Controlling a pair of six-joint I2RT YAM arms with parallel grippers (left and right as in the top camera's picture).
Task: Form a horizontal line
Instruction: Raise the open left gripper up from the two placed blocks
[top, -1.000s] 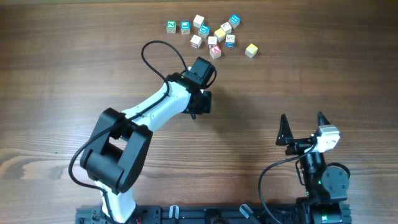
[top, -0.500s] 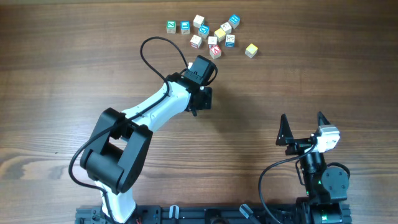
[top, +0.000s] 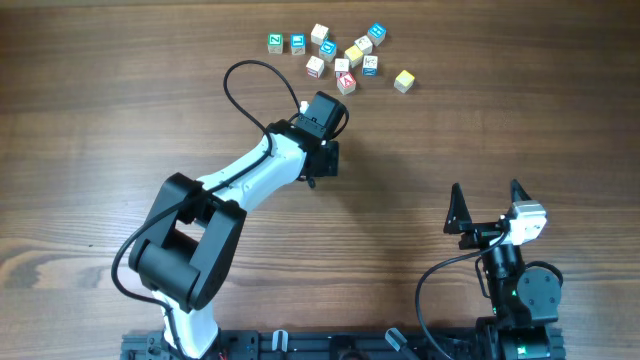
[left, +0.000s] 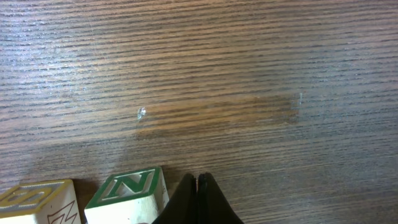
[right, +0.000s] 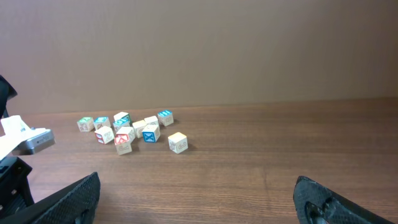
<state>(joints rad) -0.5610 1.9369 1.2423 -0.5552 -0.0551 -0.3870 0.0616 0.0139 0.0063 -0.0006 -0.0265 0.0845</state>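
The table (top: 520, 90) carries a loose cube scatter (top: 340, 55) near its far edge; no horizontal line is formed yet. The right gripper (top: 486, 190) is parked, jaws wide and empty. The left gripper (left: 198, 186), fingertips pressed together and holding nothing, sits just beside a green N cube (left: 127, 193), probably to nudge it.

Seems a robotics lab: arms (top: 250, 175) mounted at a wooden table (top: 100, 120) (plain brown wall (right: 249, 50) behind).

Soft, even room light; faint sheen on the counter (left: 261, 56) wood, short soft shadows, the nearest cubes slightly blurred.
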